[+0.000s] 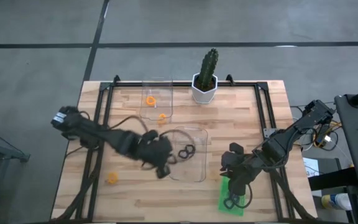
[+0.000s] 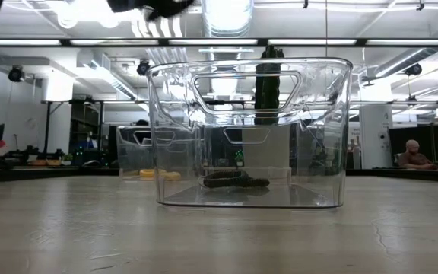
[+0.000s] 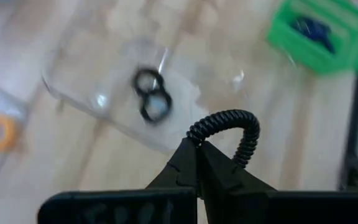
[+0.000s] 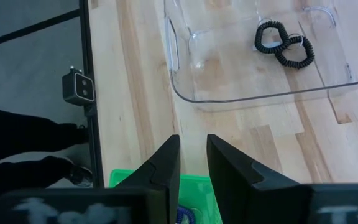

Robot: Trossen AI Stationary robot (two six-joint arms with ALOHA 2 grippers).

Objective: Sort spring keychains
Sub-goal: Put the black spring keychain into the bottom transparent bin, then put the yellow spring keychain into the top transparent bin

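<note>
Your left gripper, pinched shut on a black spring keychain by one thin edge, could drop it short of the near clear tray; your right gripper hangs slightly open and empty over the green tray.

Black spring keychains lie in the clear tray; orange spring keychains occupy a second clear tray. Green tray contents appear dark blue or purple. Table: light wood grain. Cactus green, pot white.
</note>
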